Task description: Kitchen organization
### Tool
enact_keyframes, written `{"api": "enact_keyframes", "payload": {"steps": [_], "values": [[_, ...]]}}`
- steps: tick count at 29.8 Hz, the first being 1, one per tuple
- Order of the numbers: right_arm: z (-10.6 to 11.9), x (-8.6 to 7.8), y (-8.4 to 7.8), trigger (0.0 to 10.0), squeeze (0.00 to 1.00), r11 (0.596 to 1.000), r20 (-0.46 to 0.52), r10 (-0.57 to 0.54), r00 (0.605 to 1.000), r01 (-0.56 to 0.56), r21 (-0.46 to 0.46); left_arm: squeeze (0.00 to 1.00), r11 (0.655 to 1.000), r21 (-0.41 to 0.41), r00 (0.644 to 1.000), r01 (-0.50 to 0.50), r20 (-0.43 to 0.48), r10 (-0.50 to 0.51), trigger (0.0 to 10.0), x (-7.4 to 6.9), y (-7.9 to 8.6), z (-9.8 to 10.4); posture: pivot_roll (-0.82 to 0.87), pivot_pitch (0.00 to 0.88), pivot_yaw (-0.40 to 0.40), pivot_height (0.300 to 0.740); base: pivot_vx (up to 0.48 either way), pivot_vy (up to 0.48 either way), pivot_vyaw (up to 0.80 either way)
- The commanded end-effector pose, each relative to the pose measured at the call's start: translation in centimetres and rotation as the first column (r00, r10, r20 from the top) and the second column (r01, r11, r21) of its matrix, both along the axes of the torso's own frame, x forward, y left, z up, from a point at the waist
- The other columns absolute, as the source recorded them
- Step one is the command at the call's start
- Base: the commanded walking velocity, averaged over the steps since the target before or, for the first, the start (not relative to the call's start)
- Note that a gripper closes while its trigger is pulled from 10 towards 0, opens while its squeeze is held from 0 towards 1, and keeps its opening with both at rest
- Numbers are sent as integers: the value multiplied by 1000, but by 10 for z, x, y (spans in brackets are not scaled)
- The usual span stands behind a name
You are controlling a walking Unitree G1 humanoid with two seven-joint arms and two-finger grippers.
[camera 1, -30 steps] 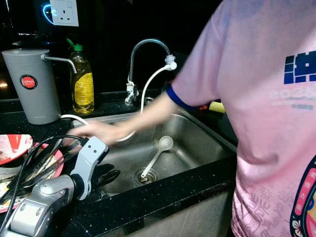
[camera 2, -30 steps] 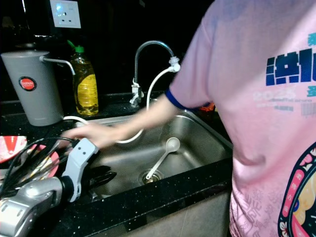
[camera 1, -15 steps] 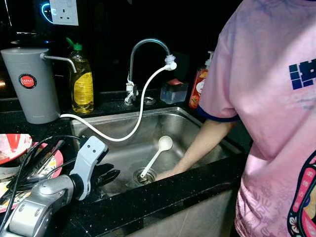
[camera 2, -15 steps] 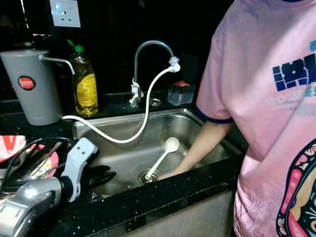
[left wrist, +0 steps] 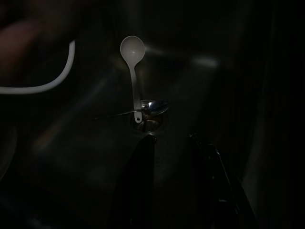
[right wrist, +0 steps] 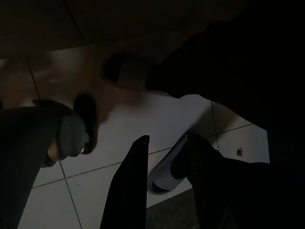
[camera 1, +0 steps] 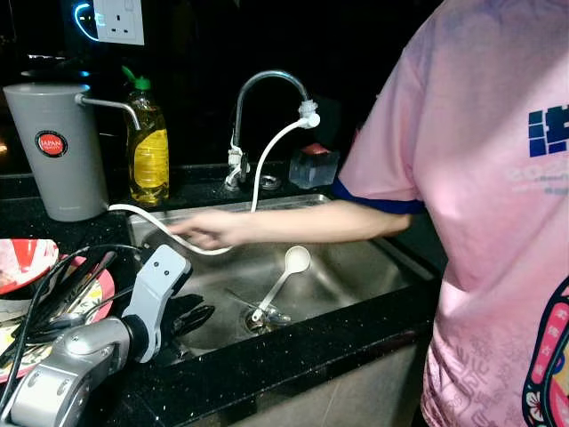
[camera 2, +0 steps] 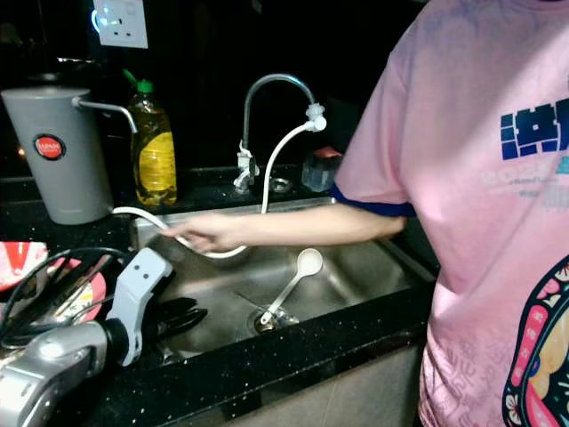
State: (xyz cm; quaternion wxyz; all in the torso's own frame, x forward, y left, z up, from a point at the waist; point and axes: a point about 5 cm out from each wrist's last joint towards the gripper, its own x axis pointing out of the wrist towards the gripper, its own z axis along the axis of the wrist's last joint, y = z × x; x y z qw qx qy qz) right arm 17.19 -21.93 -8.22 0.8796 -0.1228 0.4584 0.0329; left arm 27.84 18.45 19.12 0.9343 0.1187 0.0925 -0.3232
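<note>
Ladle point(camera 1: 283, 281) in sink point(camera 1: 356, 267), bottle point(camera 1: 148, 142) behind, plates point(camera 1: 27, 285) left.

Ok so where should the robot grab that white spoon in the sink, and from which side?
Grip the white spoon mid-handle, coming down from above. It lies slanted in the sink, bowl toward the back, handle end at the drain, where a metal spoon crowds it. The left tool hangs at the sink's near-left edge, fingers apart. A person's hand reaches over the basin, so wait.

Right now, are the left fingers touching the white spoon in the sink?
Apart. In the left wrist view, dark sink floor separates the fingers from the white spoon lying by the drain.
</note>
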Motion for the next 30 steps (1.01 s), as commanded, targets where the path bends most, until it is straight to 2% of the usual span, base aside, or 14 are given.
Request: {"api": "enact_keyframes", "payload": {"steps": [1, 13, 30], "values": [[-1, -4, -2, 10000, 0, 1000, -16, -6, 1000, 6, -3, 0, 1000, -3, 999, -13, -44, 13, 10000, -3, 2, -8, -5, 0, -121, 740, 0, 0, 0], [1, 3, -2, 10000, 0, 1000, -4, 6, 1000, -6, -5, 0, 999, 7, 999, -32, -38, 32, 10000, -2, 5, -9, -1, 0, -132, 740, 0, 0, 0], [2, 4, -3, 10000, 0, 1000, 1, 2, 1000, -2, -7, 0, 999, 13, 999, -38, -34, 38, 10000, 0, 5, -9, -11, 0, -123, 740, 0, 0, 0]]}}
